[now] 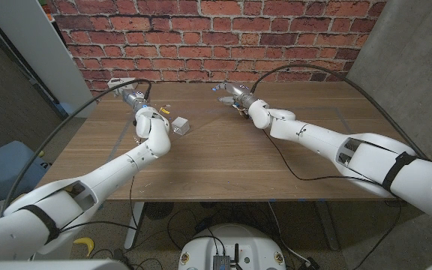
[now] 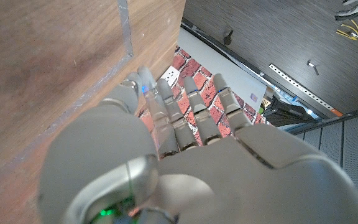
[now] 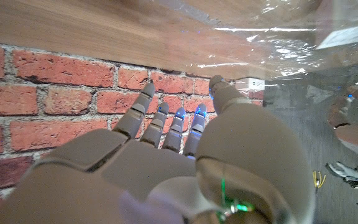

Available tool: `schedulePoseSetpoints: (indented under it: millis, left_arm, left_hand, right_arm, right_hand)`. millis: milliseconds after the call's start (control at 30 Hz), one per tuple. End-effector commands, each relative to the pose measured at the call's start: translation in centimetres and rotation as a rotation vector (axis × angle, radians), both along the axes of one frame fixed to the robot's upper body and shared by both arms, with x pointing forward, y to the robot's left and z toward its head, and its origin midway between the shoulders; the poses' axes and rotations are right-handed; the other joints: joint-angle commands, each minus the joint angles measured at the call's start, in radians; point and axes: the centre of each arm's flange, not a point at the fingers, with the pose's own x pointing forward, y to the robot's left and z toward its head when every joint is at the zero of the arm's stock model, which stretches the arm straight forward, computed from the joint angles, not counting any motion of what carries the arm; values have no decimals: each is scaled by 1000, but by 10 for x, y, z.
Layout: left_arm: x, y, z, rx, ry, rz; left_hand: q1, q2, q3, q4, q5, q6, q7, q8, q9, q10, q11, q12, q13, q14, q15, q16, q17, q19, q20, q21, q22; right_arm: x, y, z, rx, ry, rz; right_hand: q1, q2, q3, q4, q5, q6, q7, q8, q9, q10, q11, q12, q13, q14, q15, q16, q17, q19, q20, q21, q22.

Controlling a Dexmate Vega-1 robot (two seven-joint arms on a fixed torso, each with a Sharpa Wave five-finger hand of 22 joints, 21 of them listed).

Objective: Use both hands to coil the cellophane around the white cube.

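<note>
The white cube [image 1: 181, 125] sits on the table [image 1: 223, 161] left of centre. A clear cellophane sheet [image 1: 210, 112] stretches from the cube towards my right hand [image 1: 231, 94], which is raised at the far middle. In the right wrist view the glossy cellophane [image 3: 278, 37] hangs lifted above the wood, its edge pinched at my thumb tip [image 3: 219, 87]; the cube [image 3: 347, 34] shows through it. My left hand [image 1: 135, 99] hovers behind and left of the cube, apart from it. In the left wrist view its fingers [image 2: 194, 118] are straight and hold nothing.
Small yellow bits [image 1: 163, 110] lie between my left hand and the cube. A clear tape line [image 2: 126, 37] marks the wood near the left hand. A brick wall [image 1: 216, 26] runs close behind the table's far edge. Black cables arc over both arms.
</note>
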Motion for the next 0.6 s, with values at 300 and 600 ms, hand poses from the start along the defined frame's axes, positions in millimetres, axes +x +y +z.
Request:
schedulePoseSetpoints:
  millis: [300, 600]
  left_arm:
    - [3, 3, -7, 50, 45, 105]
    - [-1, 10, -8, 67, -33, 148]
  left_hand:
    - [-50, -45, -43, 16, -17, -171, -63, -101, -30, -91, 9, -30, 3, -56, -123, -31, -4, -33, -35, -4, -3]
    - [-179, -21, -87, 85, -9, -280, -85, -189, -52, -167, 21, -65, -21, -83, -108, -43, -6, -48, -31, -11, -5]
  right_arm:
    - [-18, 40, -6, -361, -3, -45]
    - [-7, 52, -16, -447, -8, -72]
  right_hand:
    - [70, -102, 30, 21, 0, -163, -51, -2, -1, -125, -65, 0, -3, -94, -53, -6, -10, -39, 5, -8, -1]
    - [44, -114, 5, 33, 8, -191, -52, 2, -1, -150, -73, 3, -4, -118, -48, -4, -10, -54, 2, -11, -1]
